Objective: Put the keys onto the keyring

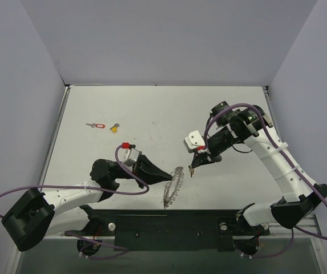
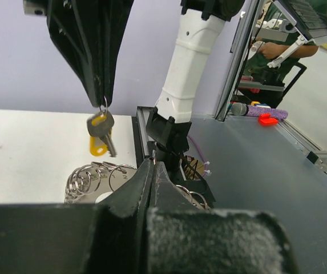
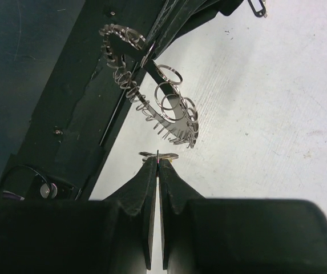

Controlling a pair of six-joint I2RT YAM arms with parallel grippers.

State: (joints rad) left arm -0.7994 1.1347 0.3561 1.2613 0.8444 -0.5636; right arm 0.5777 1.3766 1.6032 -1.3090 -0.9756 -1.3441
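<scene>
From above, my left arm reaches out over the table (image 1: 220,108) with its forearm stretched rightward. My left gripper (image 1: 169,180) is clenched on the keyring (image 1: 174,185), which hangs close to the table's near edge. My right arm comes in from the right with the wrist bent down, and my right gripper (image 1: 192,169) points down just beside the keyring's far end. A red-tagged key (image 1: 96,125) and a loose yellow key (image 1: 114,128) lie side by side, well apart at the far left. Any writing on the tag is too small to read.

In my left wrist view, my left fingers (image 2: 132,191) are pressed together on one loop, and the keyring's other coils hang in the air. My right gripper hangs from above, pinched shut on the small ring of a yellow-headed key (image 2: 101,130), which dangles over the coils.

In my right wrist view, my fingertips (image 3: 146,177) are closed on that small ring (image 3: 158,154). The keyring hangs just beyond, with my left gripper nipping it.
</scene>
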